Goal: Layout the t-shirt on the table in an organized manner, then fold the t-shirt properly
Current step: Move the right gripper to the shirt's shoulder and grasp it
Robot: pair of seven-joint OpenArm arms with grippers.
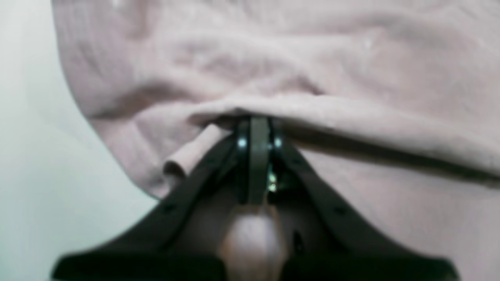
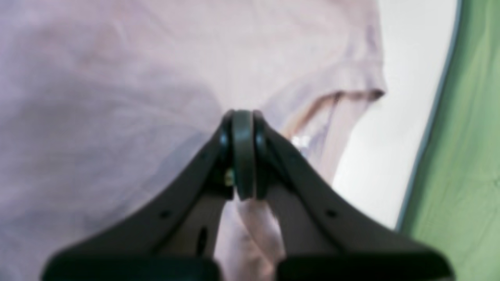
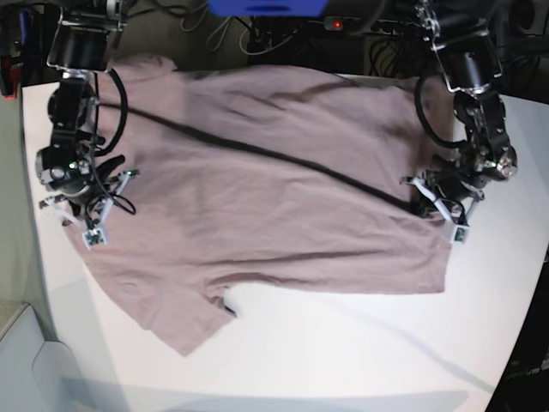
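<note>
Honestly only a first fold is under way: the t-shirt (image 3: 257, 189) is spread on the table (image 3: 343, 352), one layer already doubled over diagonally, and its side edges are pinched by the left gripper (image 1: 256, 130) and right gripper (image 2: 243, 125), both clamped tight.

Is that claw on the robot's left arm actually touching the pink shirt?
Touching. In the left wrist view the left gripper is shut on a raised fold of the t-shirt, with cloth bunched between its closed jaws.
</note>
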